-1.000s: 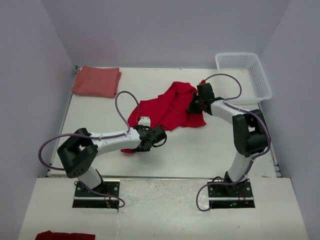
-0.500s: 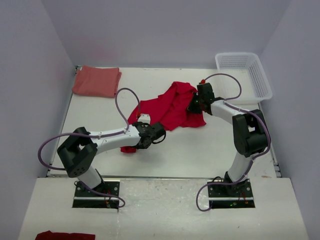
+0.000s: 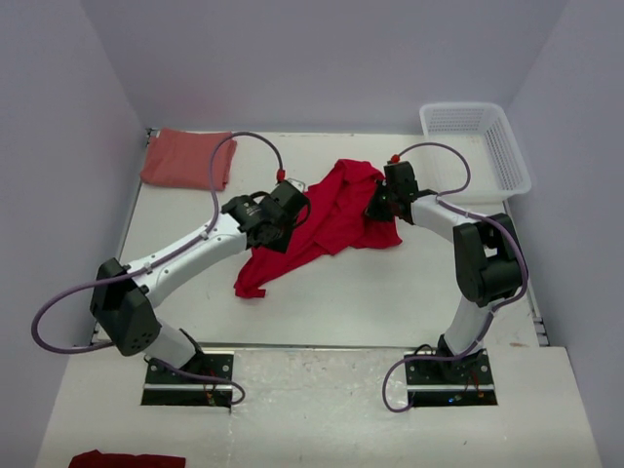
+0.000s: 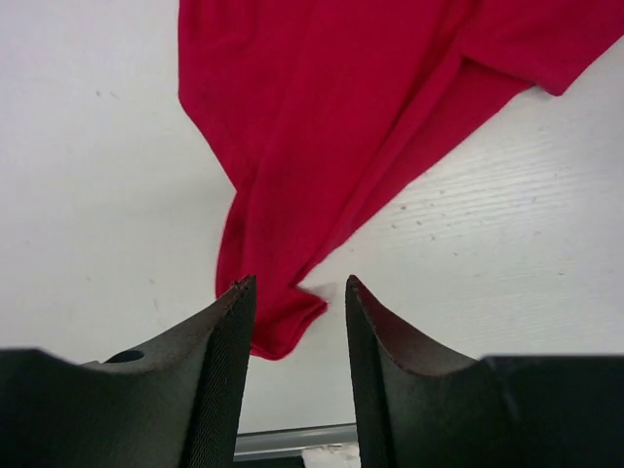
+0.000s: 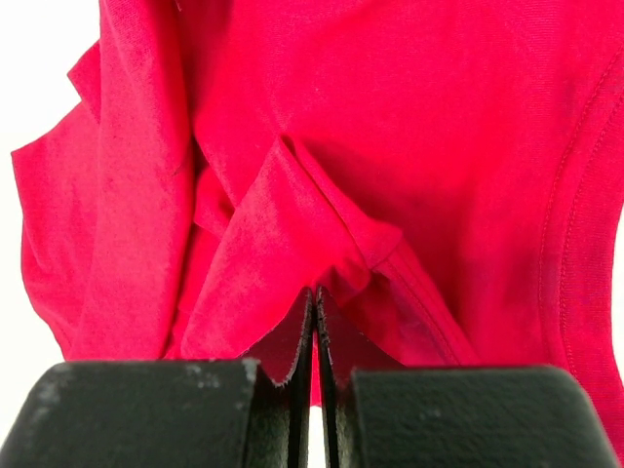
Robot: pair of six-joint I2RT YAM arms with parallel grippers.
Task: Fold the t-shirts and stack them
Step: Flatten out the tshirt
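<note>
Swung farther up, the left claw [image 4: 297, 285] hovers parted above the red t-shirt [image 3: 331, 210]. The shirt sprawls mid-tabletop [image 3: 409, 292], its long axis running diagonally from near-left to far-right. The right claw [image 5: 314, 292] pinches a fold of it.

The crumpled t-shirt [image 3: 336, 210] lies centre, folded t-shirt [image 3: 188, 159] back-left, basket [image 3: 514, 164] back-right.

Red t-shirt [image 3: 327, 219] lies crumpled; salmon t-shirt [image 3: 187, 159] lies folded.
</note>
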